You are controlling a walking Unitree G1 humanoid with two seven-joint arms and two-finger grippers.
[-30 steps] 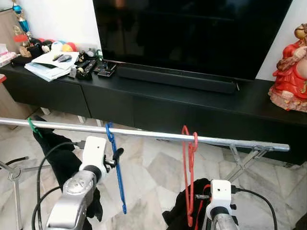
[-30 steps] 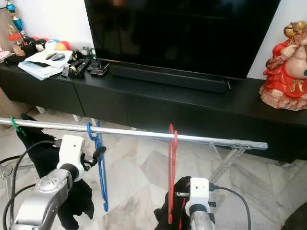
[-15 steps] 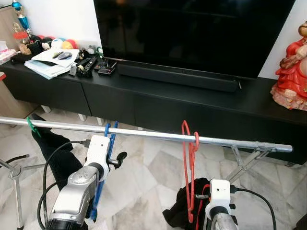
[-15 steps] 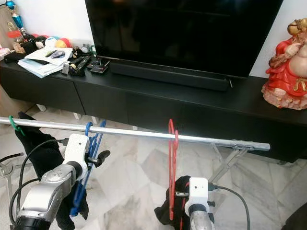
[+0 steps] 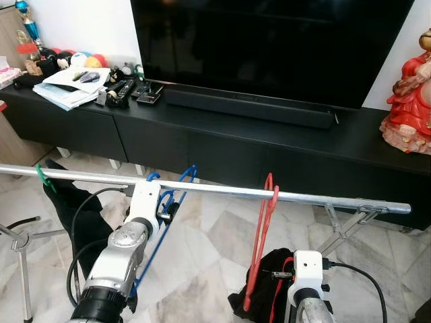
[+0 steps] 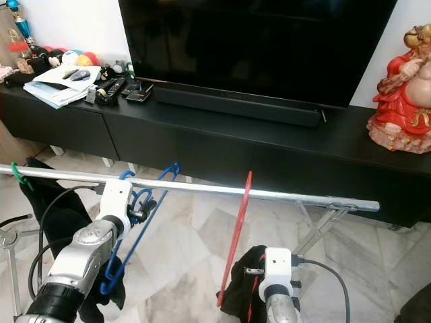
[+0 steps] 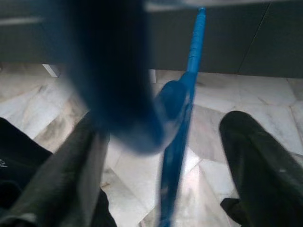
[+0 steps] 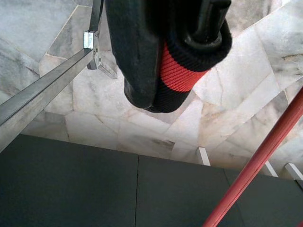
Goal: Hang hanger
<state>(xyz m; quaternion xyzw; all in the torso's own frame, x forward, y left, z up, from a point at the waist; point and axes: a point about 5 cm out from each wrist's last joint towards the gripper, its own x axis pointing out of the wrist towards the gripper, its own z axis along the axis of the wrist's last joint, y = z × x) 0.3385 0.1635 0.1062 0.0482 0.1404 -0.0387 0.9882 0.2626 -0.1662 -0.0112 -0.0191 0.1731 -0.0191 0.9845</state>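
A blue hanger (image 5: 156, 232) hooks over the silver rail (image 5: 222, 190) and hangs tilted, its lower end toward me. My left gripper (image 5: 167, 204) is right at the rail beside its hook. In the left wrist view the black fingers (image 7: 71, 179) stand apart with the blurred blue hanger (image 7: 177, 142) between them, untouched. A red hanger (image 5: 264, 235) hangs further right, slanted. My right gripper (image 8: 175, 52) is low under the rail, shut on a black and red cloth (image 8: 182, 78).
A green clip (image 5: 44, 177) holds a black garment (image 5: 74, 212) at the rail's left end. Behind stands a long black TV cabinet (image 5: 222, 145) with a TV, soundbar, papers and remotes (image 5: 121, 94), and a red statue (image 5: 411, 101). The rack's folding leg (image 5: 343, 225) stands on the marble floor.
My left gripper shifted along the rail and the blue hanger swung up into a tilt. The red hanger's lower end swung left. The right arm stayed put.
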